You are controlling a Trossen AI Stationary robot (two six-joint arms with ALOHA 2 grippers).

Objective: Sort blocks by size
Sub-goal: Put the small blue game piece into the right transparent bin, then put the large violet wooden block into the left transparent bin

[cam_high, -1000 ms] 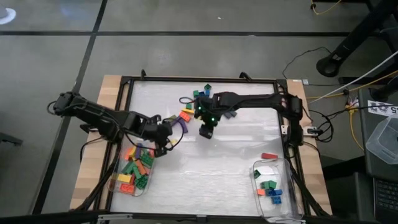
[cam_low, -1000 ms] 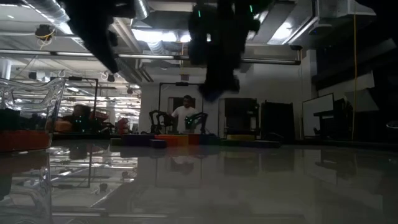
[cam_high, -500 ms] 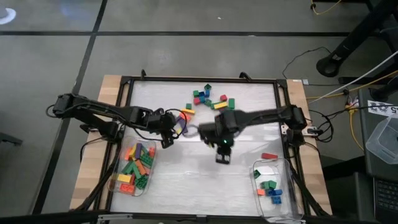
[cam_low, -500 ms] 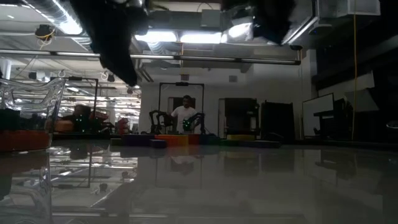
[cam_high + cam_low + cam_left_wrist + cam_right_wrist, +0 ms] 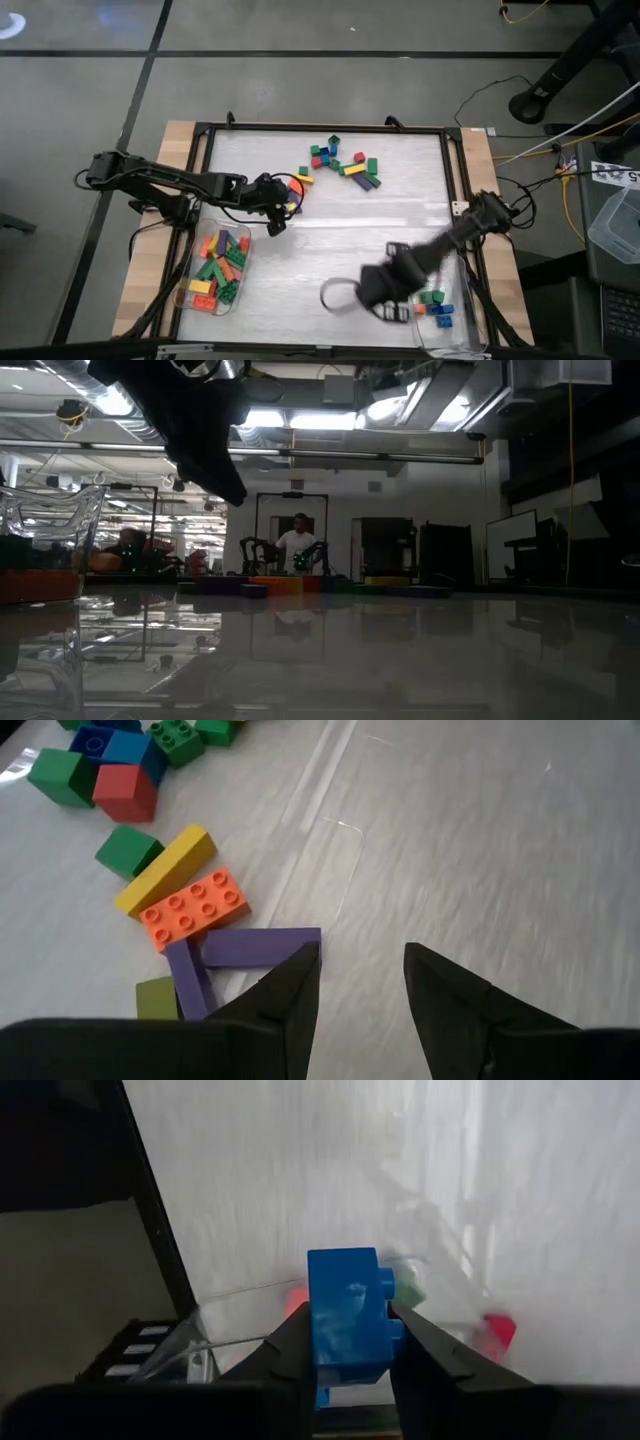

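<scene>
Right gripper (image 5: 345,1345) is clamped on a short blue block (image 5: 345,1312); in the right wrist view the block sits pinched between both fingers, studs to one side. In the high view this gripper (image 5: 392,305) is in the lower right of the frame, at the left edge of the right clear tub (image 5: 462,338), which holds a few small blocks in green, blue, orange and red. A red block (image 5: 432,250) lies on the white table (image 5: 330,250) just above that tub.

Left gripper (image 5: 360,985) has its fingers parted with nothing between them. In the high view it (image 5: 272,222) sits left of centre, beside a small cluster of blocks. The left wrist view shows that cluster close up: a long purple block (image 5: 258,946) below one fingertip, a second purple block (image 5: 188,982), an orange studded block (image 5: 194,908), a long yellow block (image 5: 165,870) and a green block (image 5: 128,851).

Left clear tub (image 5: 190,305), lower left of the high view, holds many blocks in green, orange, yellow and red.

A loose group of blocks (image 5: 340,163) lies in the upper centre of the table: green, red, blue, yellow, purple.

Low view: a dark arm (image 5: 190,420) hangs at upper left; a person (image 5: 298,545) stands far behind.
</scene>
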